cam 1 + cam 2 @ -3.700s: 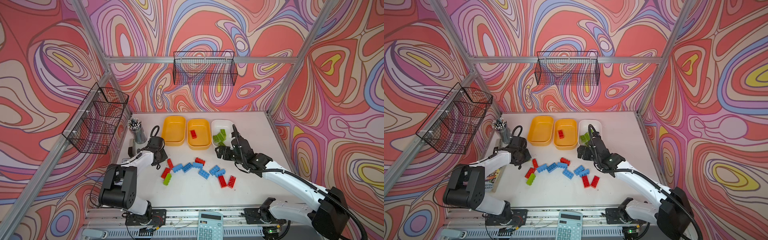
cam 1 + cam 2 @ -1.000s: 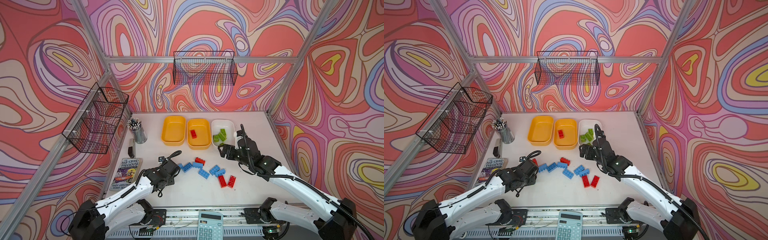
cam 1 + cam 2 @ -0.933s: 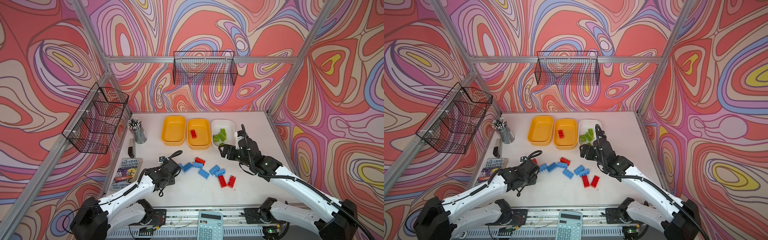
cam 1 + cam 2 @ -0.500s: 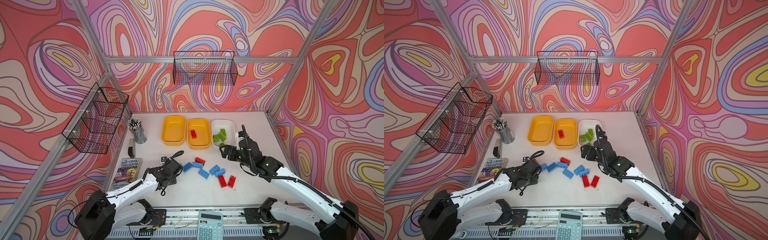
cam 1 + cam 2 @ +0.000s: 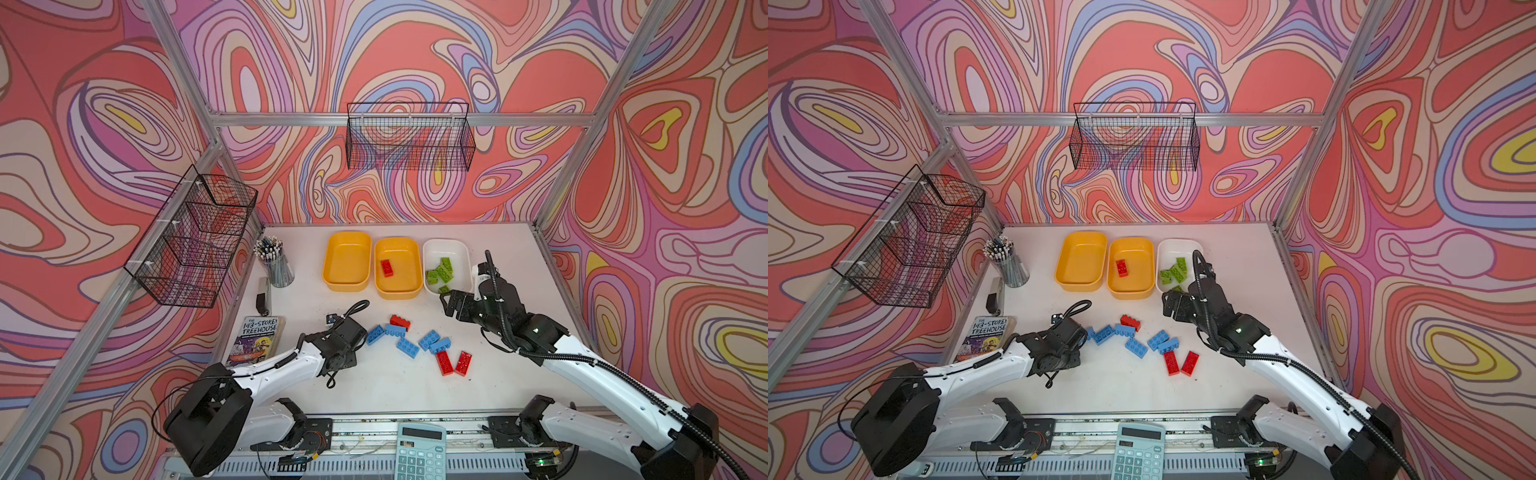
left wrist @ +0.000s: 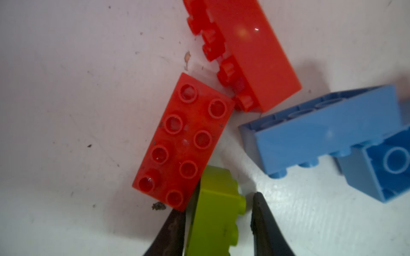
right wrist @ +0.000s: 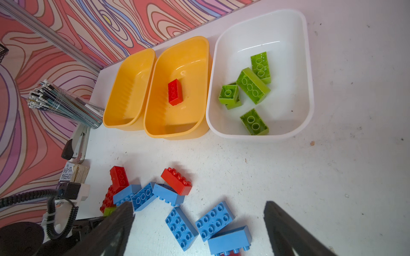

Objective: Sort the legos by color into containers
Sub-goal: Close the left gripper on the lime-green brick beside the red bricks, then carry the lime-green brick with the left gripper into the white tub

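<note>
Lime-green studded plastic brick (image 6: 213,212): on its side on the white worktop (image 6: 66,88), touching a red studded brick (image 6: 182,141).
Left fingers (image 6: 264,226): narrow, straddling that green brick, a slit showing on its stud side.
Right fingers (image 7: 286,232): wide, empty, near the white rounded plastic tray (image 7: 286,110) holding green bricks.

The left arm's wrist (image 5: 338,338) is hiding its own fingers (image 6: 170,235) in both top views. In the left wrist view, the lime brick (image 6: 214,217) is running off the frame's edge.
</note>
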Available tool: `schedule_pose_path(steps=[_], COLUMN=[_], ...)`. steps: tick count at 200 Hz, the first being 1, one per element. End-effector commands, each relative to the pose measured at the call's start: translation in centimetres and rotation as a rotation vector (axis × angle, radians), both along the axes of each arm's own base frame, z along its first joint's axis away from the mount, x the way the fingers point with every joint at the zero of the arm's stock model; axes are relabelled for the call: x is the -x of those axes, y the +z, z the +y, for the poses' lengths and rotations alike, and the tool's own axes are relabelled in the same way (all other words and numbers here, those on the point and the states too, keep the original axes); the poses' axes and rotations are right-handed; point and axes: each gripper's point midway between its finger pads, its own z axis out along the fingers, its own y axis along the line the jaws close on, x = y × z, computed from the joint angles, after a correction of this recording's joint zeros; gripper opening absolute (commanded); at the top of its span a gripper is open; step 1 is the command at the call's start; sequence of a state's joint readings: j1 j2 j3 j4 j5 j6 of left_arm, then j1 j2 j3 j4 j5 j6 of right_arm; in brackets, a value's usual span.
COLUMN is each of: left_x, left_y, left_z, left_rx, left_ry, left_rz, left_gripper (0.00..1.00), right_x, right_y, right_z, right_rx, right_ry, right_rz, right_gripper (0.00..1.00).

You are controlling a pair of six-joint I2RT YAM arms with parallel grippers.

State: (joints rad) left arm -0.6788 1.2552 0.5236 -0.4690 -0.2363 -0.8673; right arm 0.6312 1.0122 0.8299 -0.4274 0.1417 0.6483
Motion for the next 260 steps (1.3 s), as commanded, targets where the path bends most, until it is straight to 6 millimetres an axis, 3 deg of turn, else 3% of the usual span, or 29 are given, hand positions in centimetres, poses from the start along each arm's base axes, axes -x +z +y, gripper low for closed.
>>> schedule_pose_path(steps=[1, 21, 49, 100, 130, 164, 215, 260], left_x=[1.6, 0.8, 0.7, -0.3, -2.3, -6.4, -13.8, -19.4], left_y=[-1.8, -1.0, 0.0, 3.8, 6.5, 9.8, 14.3, 14.6], left_z=[1.1, 0.3, 0.0, -1.3, -3.5, -8.2, -18.0, -26.1], left_rx=[-0.049, -0.033, -0.025, 0.023, 0.071, 0.135, 0.203, 0.291], left_ry=[0.007, 0.003, -0.001, -0.028, -0.074, -0.157, -0.323, -0.431], left_rz=[0.089, 0.083, 0.085, 0.032, -0.022, -0.082, -0.157, -0.189], left_gripper=[0.22, 0.11, 0.04, 0.03, 0.03, 0.04, 0.04, 0.04], right_x=[0.5, 0.5, 0.6, 0.7, 0.9, 1.4, 2.7, 3.7], right_y=[-0.4, -0.2, -0.1, -0.1, 0.1, 0.0, 0.3, 0.7], right_z=[-0.7, -0.8, -0.9, -1.2, -2.0, -2.8, -4.7, -6.2], right_rx=[0.01, 0.01, 0.01, 0.013, 0.022, 0.027, 0.023, 0.012], right_ry=[-0.024, -0.027, -0.028, -0.032, -0.053, -0.076, -0.126, -0.168], right_rz=[0.002, -0.003, -0.01, -0.025, -0.044, -0.051, -0.067, -0.079], right_gripper=[0.97, 0.97, 0.97, 0.98, 0.98, 0.98, 0.98, 0.98])
